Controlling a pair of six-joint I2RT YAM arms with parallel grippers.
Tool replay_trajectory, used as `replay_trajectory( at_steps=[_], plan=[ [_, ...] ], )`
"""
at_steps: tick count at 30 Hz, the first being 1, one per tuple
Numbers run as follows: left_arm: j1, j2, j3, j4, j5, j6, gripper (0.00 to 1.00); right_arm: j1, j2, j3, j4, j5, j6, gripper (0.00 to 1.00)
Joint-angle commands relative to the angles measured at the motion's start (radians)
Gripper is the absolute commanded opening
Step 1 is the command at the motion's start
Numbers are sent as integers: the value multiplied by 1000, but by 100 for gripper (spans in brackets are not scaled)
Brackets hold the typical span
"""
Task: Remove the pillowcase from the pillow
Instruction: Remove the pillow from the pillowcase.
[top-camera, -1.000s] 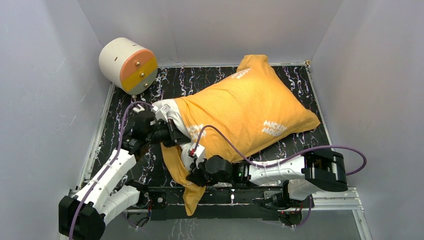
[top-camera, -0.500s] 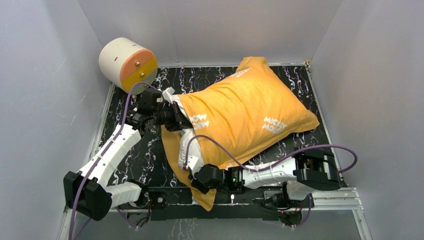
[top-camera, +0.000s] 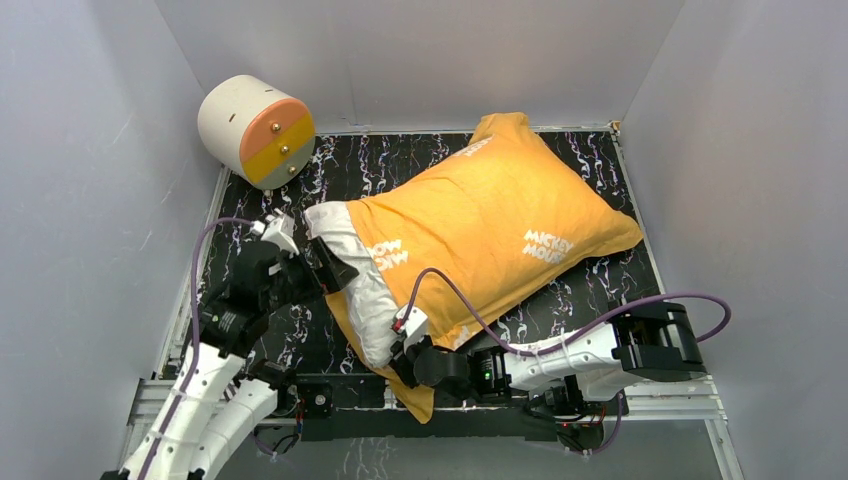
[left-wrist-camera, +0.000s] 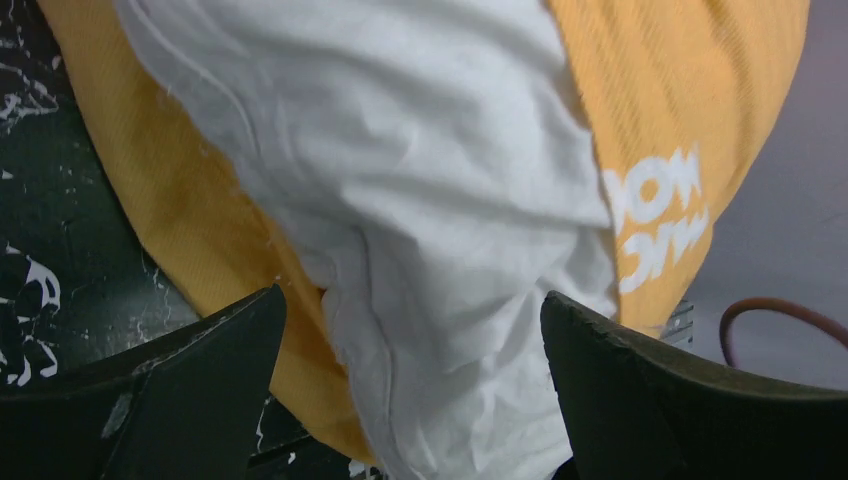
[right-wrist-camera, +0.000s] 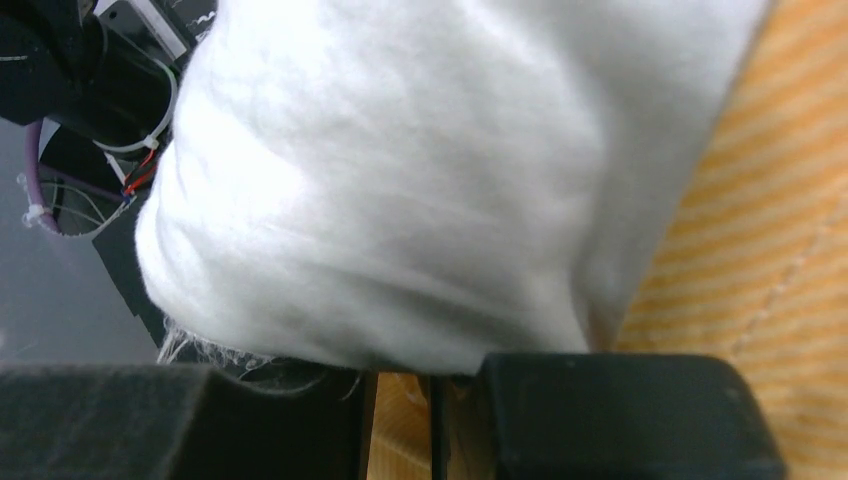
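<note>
One white pillow (top-camera: 360, 290) is being covered by one orange-yellow pillowcase (top-camera: 480, 230) on the table (top-camera: 400, 160), except at its bare near-left end. Of two grippers, the left gripper (left-wrist-camera: 410, 320) is being held wide open and empty at that end. The right gripper (right-wrist-camera: 400, 385) is being held nearly closed below it, and whether fabric is being pinched cannot be told.

Top external view: the camera was fixed high above and behind the arm bases (top-camera: 310, 398), well apart from the pillow (top-camera: 362, 285), and looked down and forward so that the whole pillow and its pillowcase (top-camera: 490, 225) lay in frame. Left wrist view: the camera looked past the left gripper (left-wrist-camera: 410, 300) straight at the pillow's uncovered white end from near by; right wrist view: the camera looked past the right gripper (right-wrist-camera: 405, 400) at that end's near corner, almost touching it. All three views shared the pillow's white end and the orange-yellow pillowcase edge beside it.
</note>
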Motion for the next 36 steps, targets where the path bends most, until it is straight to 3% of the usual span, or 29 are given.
replay_trajectory(
  at_steps=[1, 3, 6, 9, 15, 18, 20, 21, 22, 25, 32, 36],
  plan=[
    [4, -123, -121, -73, -2, -83, 98, 2, 10, 77, 43, 100, 48, 30],
    [3, -177, -180, -71, 94, -126, 98, 3, 7, 79, 40, 93, 62, 30],
    [3, -248, -267, -10, 238, -191, 98, 2, -11, 82, 49, 56, 61, 39],
    [3, -280, -348, 127, 367, -266, 98, 2, -51, 100, 35, -29, 48, 49],
    [1, -204, -432, 439, 497, -358, 96, 6, -98, 145, -68, -203, 70, 56],
    [2, -126, -407, 482, 532, -309, 55, 23, -138, 153, -171, -185, 124, 62],
    [2, -77, -331, 424, 507, -235, 17, 28, -176, 147, -277, -103, 205, 63],
    [2, -52, -296, 393, 487, -201, 5, 29, -199, 137, -316, -70, 234, 65],
    [1, -33, -267, 374, 477, -179, 0, 32, -225, 120, -346, -37, 261, 66],
    [2, 5, -212, 352, 456, -149, 0, 33, -320, 56, -449, 98, 404, 71],
    [2, 10, -180, 317, 410, -141, 0, 32, -502, -56, -520, 322, 566, 83],
    [1, 10, -176, 319, 417, -159, 0, 30, -477, -57, -329, 315, 411, 86]
  ],
)
